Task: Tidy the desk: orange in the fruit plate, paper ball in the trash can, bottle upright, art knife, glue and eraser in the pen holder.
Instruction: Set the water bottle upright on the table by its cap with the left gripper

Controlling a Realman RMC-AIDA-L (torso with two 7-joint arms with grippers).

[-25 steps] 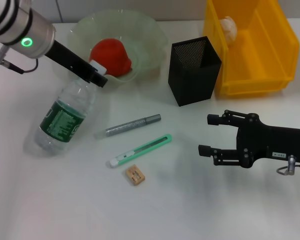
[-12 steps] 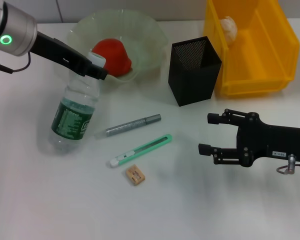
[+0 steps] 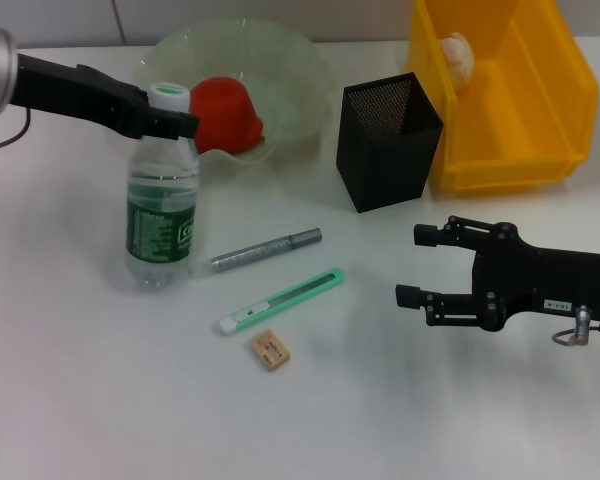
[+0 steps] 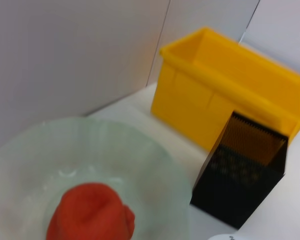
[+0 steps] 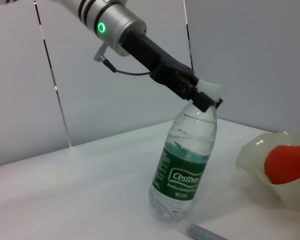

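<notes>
So the bottle [image 3: 162, 205] is tilted on the worktop [image 3: 100, 400] right now, just in front of the fruit plate [image 3: 300, 80], green label facing out. The left hand [image 3: 170, 118] is clamped around its neck, right under the white cap [image 3: 167, 95]; the right wrist view shows that grip nicely too.

The orange [image 3: 225, 112] sits inside the fruit plate. The paper ball [image 3: 458, 50] is in the yellow trash can [image 3: 540, 110] at the back right, tucked into the far corner. The black mesh pen holder [image 3: 385, 145] stands just beside the trash can, between it and the plate.

Loose stuff lying flat in the middle of the worktop: the grey glue [image 3: 267, 250] stick, the green art knife [image 3: 280, 301] just in front of it, and the small tan eraser [image 3: 270, 350] near the knife's white end.

The right hand [image 3: 412, 268] hovers low on the right side with its fingers spread wide, nothing in them, well apart from the knife.
</notes>
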